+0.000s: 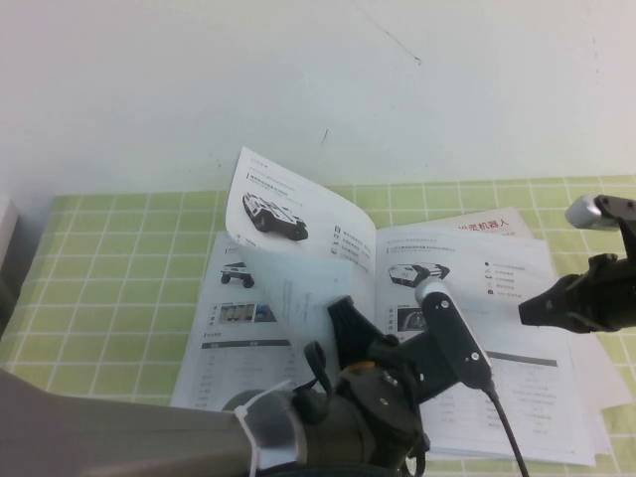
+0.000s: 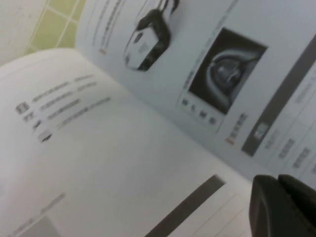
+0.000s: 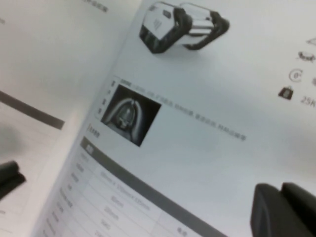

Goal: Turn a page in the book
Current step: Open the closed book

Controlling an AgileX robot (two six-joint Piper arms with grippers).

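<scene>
A thin white stapled catalogue of glossy pages, the book, is lying open on the green-checked bench, towards its near edge and somewhat right of the middle. A white leaflet with a red heading is peeking out from under its far side. The page, a glossy white sheet printed with a tracked vehicle, is standing up from the spine and curling towards the bench's left edge. The left tool is sitting at that sheet's lower part near the spine, and I cannot tell whether it is clamping the paper or only propping it. The right tool is hovering over the outer margin of the right-hand leaf, its jaws looking drawn together with nothing visible between them. The sheet is likely handling as very light, limp and slippery, creasing easily, so a hold on its free outer edge or corner, away from the staples, is looking safest.
</scene>
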